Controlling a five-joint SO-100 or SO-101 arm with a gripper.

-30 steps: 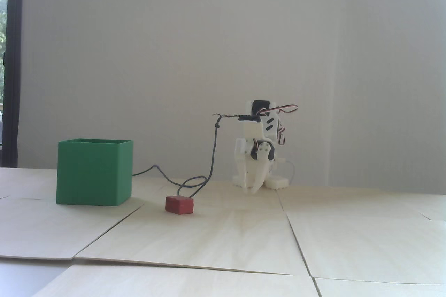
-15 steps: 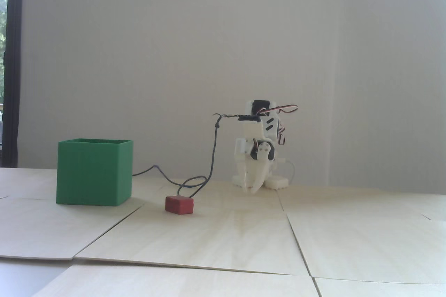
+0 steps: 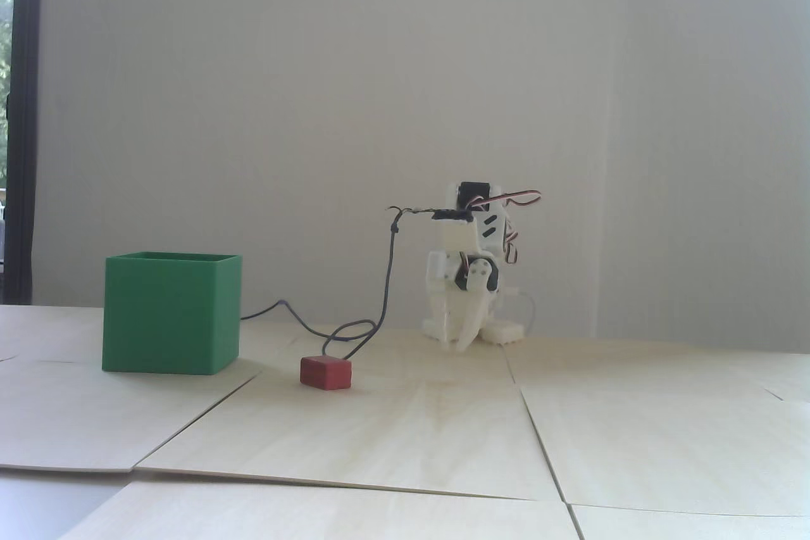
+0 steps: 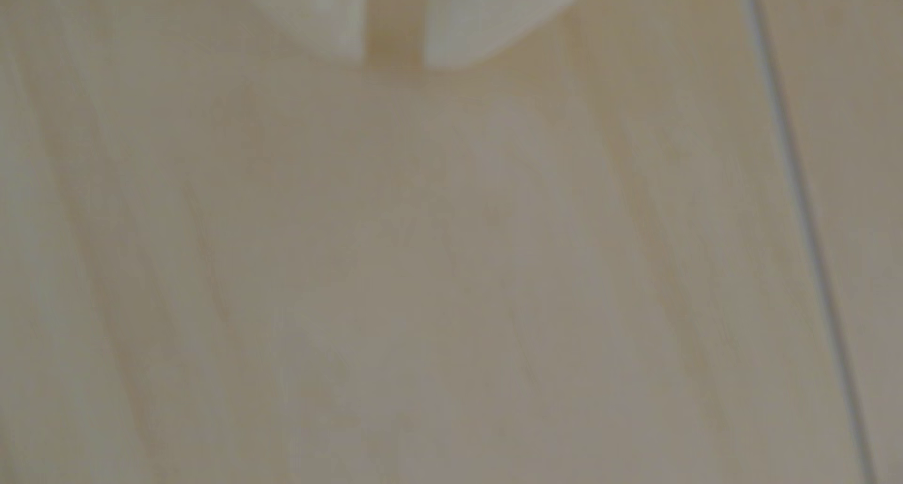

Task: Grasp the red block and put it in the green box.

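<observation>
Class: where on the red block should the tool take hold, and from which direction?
Grip the red block across its two short side faces, coming straight down from above. It lies flat and low on the table, apart from the green box, so its top is open.

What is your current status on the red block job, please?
Gripper empty, tips slightly apart, low by the arm's base. Red block on table, ungrasped, right of green box. Dark cable loops just behind block.

Small dull-red block (image 3: 325, 372), lying flat on the pale wooden table (image 3: 443, 426), near the middle, big green box (image 3: 171, 312) standing upright with open top, left of the block in the fixed view, not touching, nearer the table's left edge
</observation>
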